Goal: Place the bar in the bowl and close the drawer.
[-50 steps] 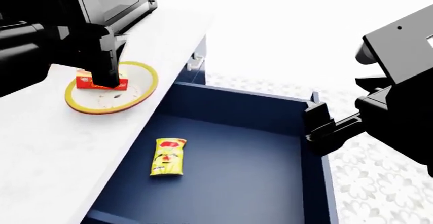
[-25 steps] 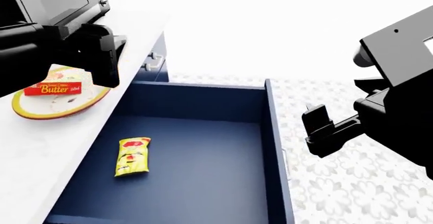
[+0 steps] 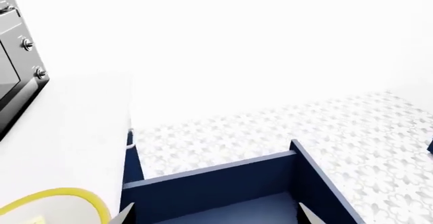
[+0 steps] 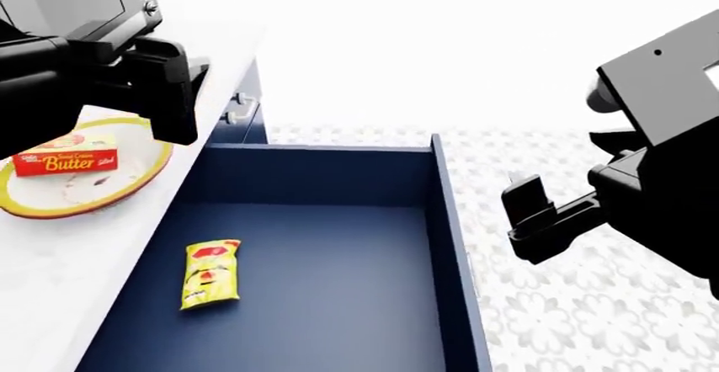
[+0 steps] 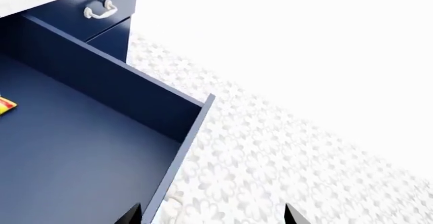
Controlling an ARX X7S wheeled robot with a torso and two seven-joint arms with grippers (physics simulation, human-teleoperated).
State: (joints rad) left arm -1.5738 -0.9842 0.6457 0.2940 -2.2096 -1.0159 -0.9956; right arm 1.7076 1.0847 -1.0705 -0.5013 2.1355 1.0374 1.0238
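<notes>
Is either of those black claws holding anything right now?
No. The red and yellow butter box lies free in the yellow-rimmed bowl, and both the left claw and right claw are open and empty.

At frame left, the bar (image 4: 67, 162) lies in the bowl (image 4: 133, 183) on the table (image 4: 67, 263). The drawer (image 4: 444, 246) stands open below centre, holding a yellow packet (image 4: 211, 284).

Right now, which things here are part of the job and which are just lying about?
Part of the job:
bar, lying in the bowl
bowl
drawer, open

Just lying about:
yellow snack packet in the drawer
black appliance on the counter
</notes>
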